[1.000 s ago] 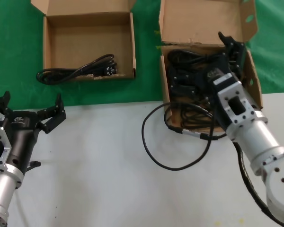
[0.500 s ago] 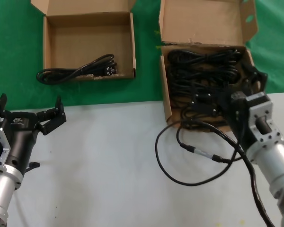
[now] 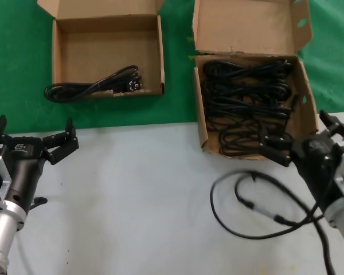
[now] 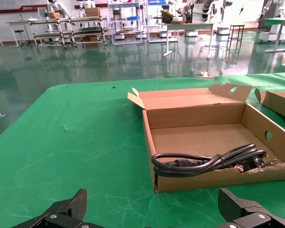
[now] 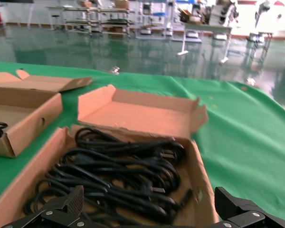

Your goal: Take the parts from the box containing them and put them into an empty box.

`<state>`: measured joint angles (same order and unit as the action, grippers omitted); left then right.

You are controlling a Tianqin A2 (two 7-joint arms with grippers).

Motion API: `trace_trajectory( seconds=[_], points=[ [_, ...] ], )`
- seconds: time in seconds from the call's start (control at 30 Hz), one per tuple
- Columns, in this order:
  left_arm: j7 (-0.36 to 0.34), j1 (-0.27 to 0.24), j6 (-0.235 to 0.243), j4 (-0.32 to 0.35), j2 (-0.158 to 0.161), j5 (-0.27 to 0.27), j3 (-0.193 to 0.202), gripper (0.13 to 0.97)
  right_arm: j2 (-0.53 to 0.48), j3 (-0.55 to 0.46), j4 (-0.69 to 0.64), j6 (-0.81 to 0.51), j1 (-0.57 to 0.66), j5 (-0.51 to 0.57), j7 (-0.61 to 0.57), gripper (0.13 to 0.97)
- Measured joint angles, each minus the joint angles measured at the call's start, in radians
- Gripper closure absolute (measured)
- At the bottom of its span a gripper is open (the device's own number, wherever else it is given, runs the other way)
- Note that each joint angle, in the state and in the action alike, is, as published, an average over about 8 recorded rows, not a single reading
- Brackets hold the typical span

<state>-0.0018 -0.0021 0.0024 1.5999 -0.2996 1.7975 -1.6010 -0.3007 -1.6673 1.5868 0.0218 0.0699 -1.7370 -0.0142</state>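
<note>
Black cords (image 3: 246,106) fill the right box (image 3: 200,123); right gripper (image 3: 307,143) hangs spread and empty near its front, drawing back from it; left gripper (image 3: 31,140) waits spread

Both boxes (image 3: 108,54) (image 3: 249,80) are rough brown cardboard. The cords (image 3: 246,97) look like smooth black rubber. Green cloth (image 3: 17,69) covers part of the smooth grey desk (image 3: 132,200).

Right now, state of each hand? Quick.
Left hand: open, empty, over the white table short of the shallow box.
Right hand: open, empty, at the near right corner of the cord box.
</note>
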Motion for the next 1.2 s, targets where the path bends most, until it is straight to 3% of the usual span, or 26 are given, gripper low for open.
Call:
trace_trajectory(
  seconds=[0.27, 1.2],
  points=[
    [0.001, 0.001, -0.002, 0.000, 0.000, 0.002, 0.001, 0.132, 0.000, 0.043, 0.008, -0.014, -0.044, -0.040, 0.009, 0.129],
    [0.001, 0.001, -0.002, 0.000, 0.000, 0.002, 0.001, 0.132, 0.000, 0.044, 0.009, -0.014, -0.046, -0.041, 0.009, 0.129]
  ],
)
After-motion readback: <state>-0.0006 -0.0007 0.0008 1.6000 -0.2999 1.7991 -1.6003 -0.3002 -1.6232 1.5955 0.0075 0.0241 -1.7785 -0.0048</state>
